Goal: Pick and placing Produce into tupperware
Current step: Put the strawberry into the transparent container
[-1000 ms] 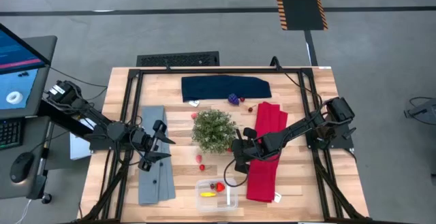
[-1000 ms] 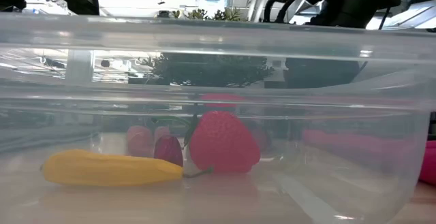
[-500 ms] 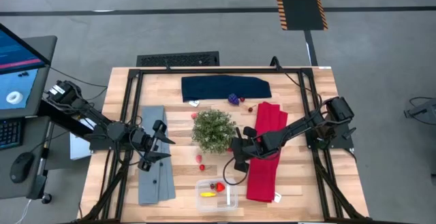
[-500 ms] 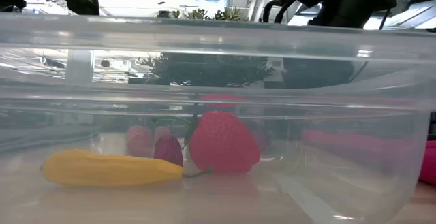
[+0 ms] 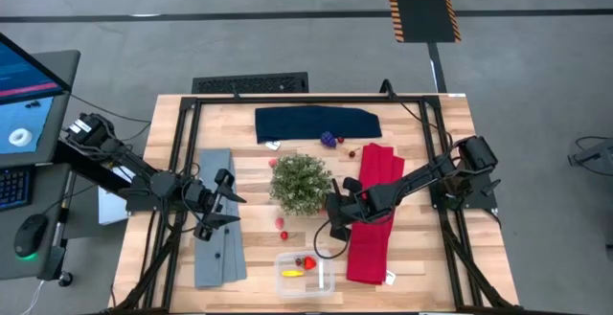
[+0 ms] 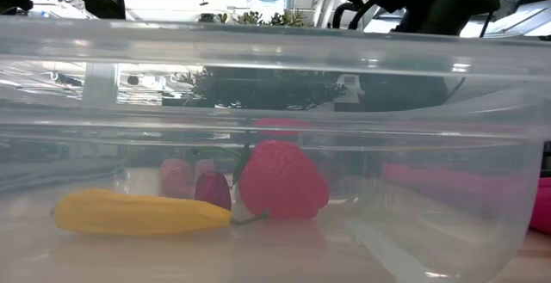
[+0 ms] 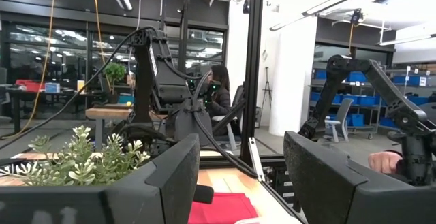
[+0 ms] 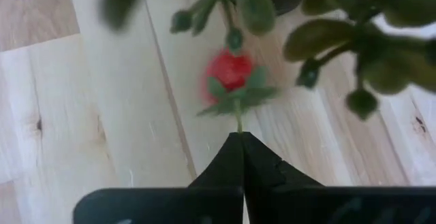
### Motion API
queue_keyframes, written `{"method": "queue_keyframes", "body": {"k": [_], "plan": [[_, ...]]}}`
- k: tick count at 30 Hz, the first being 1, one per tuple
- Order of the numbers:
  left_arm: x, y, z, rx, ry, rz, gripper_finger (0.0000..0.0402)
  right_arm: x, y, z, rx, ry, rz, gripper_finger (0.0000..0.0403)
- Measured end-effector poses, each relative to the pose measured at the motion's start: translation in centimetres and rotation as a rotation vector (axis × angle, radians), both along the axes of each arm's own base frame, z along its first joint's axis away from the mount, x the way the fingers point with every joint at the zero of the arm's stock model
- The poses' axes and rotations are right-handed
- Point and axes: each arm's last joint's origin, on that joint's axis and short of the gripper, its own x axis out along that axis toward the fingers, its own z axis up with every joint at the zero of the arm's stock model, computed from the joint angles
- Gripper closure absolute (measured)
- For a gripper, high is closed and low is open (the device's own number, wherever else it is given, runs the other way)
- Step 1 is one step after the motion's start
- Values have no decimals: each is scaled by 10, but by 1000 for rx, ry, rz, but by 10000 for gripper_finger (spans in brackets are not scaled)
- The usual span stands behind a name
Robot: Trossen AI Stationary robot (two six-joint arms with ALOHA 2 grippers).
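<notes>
The right end effector (image 5: 334,231) is sitting low over the bench (image 5: 431,258), between the plant (image 5: 300,183) and the red cloth (image 5: 375,214), with its 2 fingers (image 8: 240,157) pressed fully together. In the right wrist view the tips are meeting at the thin green stem of a strawberry (image 8: 230,73); whether the stem is pinched between them cannot be told. That berry is lying on the wood just past the fingertips, under the plant's leaves.

The left end effector (image 5: 233,209) is waiting above the grey cloth (image 5: 215,217) on the left side of the bench, its fingers (image 7: 170,176) standing wide apart with nothing between them.

The tupperware (image 5: 326,281) is standing at the front edge of the bench, between the 2 cloths. Inside it are lying a yellow piece (image 6: 138,214), a large strawberry (image 6: 282,180) and a small dark red berry (image 6: 213,188). A purple grape cluster (image 5: 329,140) is resting by the navy cloth (image 5: 316,122) at the back.
</notes>
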Motion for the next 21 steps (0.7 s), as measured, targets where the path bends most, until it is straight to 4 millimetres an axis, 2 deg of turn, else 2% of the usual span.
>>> {"method": "queue_keyframes", "body": {"k": [11,14,16,21], "plan": [[0,0,0,0,0,0,198,-1,3,0,6,-1,1,392],[0,0,0,0,0,-1,198,0,0,0,28,-13,-51,389],[0,0,0,0,0,-1,198,2,-4,0,65,-23,-103,364],[0,0,0,0,0,0,198,4,-11,0,106,-32,-189,257]]}}
